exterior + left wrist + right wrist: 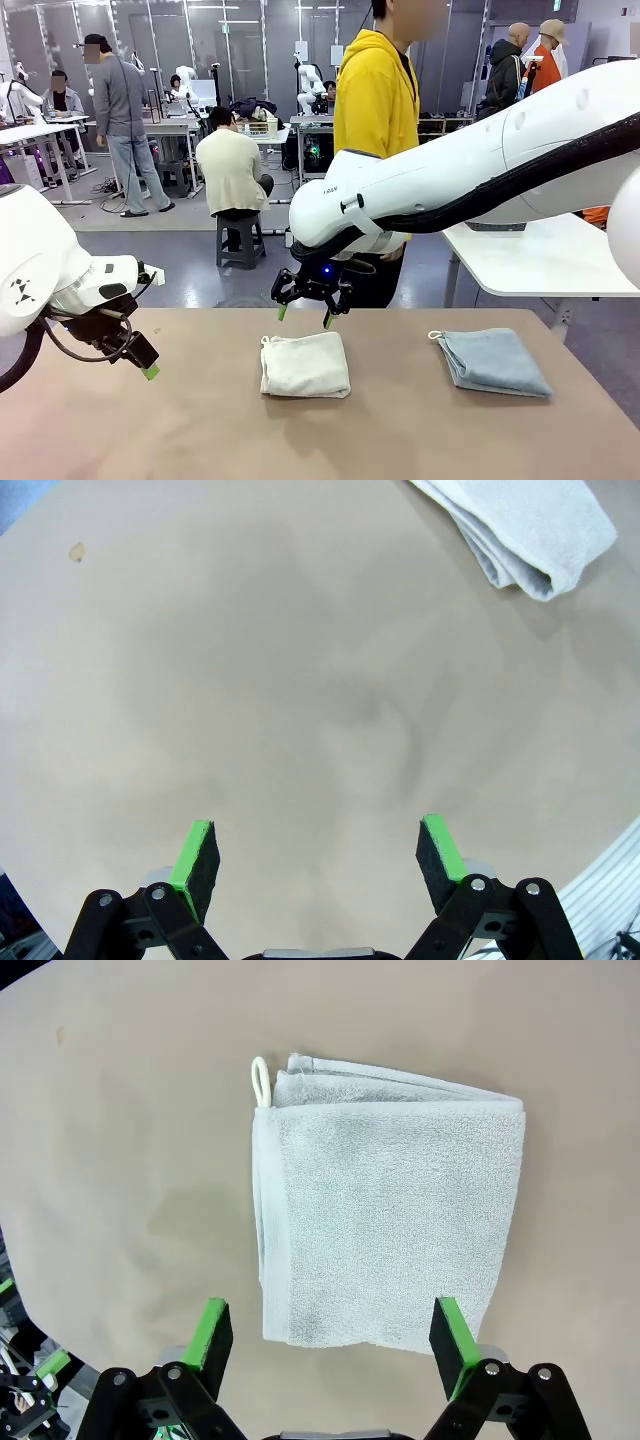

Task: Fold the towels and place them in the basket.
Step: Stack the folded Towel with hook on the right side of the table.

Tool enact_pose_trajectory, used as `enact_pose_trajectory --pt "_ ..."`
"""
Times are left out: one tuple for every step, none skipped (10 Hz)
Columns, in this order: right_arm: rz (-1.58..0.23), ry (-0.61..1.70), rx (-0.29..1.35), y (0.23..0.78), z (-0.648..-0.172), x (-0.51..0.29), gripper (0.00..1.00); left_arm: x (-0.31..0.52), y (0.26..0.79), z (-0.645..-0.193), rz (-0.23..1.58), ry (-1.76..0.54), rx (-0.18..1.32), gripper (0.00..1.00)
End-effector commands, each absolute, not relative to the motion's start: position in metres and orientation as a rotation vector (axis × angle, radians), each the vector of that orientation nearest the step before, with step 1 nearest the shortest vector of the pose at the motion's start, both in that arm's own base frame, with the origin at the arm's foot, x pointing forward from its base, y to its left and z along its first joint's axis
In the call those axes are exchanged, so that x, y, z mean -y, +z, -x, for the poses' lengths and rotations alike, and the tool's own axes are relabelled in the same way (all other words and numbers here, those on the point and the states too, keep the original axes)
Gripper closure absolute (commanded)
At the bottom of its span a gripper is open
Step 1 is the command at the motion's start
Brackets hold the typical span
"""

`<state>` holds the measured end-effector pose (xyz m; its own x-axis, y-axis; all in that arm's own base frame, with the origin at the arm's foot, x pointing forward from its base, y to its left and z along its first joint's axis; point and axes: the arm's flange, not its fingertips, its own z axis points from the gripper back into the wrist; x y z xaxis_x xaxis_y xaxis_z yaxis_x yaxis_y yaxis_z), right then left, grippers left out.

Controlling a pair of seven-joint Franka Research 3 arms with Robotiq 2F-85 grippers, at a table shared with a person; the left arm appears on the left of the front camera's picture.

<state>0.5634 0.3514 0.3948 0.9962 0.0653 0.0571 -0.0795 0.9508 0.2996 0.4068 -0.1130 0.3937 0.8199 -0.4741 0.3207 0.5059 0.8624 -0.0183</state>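
Behind the work area a busy lab is showing, with people standing and sitting at white desks, and a person in a yellow hoodie (375, 100) is standing at the far side of the table. Across the foreground the brown table (200, 430) is stretching from left to right, its surface bare apart from two folded towels.

Coming in from the right, the white right arm (480, 180) is reaching across the middle toward the far edge. Its right gripper (304, 316) is hanging just above the far edge of the cream-white towel (305, 365), not touching it, with the green-padded fingers spread apart and nothing between them. In the right wrist view the same right gripper (330, 1335) is looking straight down on the cream-white towel (385, 1230), which is lying flat and folded into a neat rectangle, its small loop (261, 1080) sticking out at one corner.

At the left side the left arm (40, 270) is sitting low over the near left part of the table, well apart from both towels. The left gripper (320, 855) is released, its fingers standing wide with bare table between them; a corner of the cream-white towel (525, 530) is showing at the far edge of that wrist view.

Toward the right of the table the light blue towel (492, 360) is lying folded, with its white corner loop (435, 336) pointing left. It is resting well apart from the cream-white towel and from both grippers.
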Motion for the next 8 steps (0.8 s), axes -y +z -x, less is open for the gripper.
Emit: enact_pose_trajectory --pt "-0.287 0.062 0.052 0.395 -0.565 -0.353 0.0 0.116 0.392 -0.408 0.09 -0.51 0.321 0.0" --pt "-0.287 0.062 0.052 0.395 -0.565 -0.353 0.0 0.116 0.392 -0.408 0.09 -0.51 0.321 0.0" --pt "-0.287 0.062 0.052 0.395 -0.565 -0.353 0.0 0.116 0.392 -0.408 0.09 -0.51 0.321 0.0" --pt "-0.287 0.062 0.052 0.395 -0.565 -0.353 0.0 0.116 0.392 -0.408 0.09 -0.51 0.321 0.0" --pt "-0.287 0.062 0.052 0.395 -0.565 -0.353 0.0 0.116 0.392 -0.408 0.09 -0.51 0.321 0.0" --pt "-0.306 0.074 0.047 0.395 -0.563 -0.351 0.0 0.116 0.392 -0.408 0.09 -0.51 0.321 0.0" --pt "-0.373 0.1 0.032 0.411 -0.558 -0.328 0.0 0.116 0.392 -0.408 0.09 -0.51 0.321 0.0" --pt "-0.439 0.094 0.05 0.423 -0.555 -0.3 0.0 0.116 0.392 -0.408 0.09 -0.51 0.321 0.0"
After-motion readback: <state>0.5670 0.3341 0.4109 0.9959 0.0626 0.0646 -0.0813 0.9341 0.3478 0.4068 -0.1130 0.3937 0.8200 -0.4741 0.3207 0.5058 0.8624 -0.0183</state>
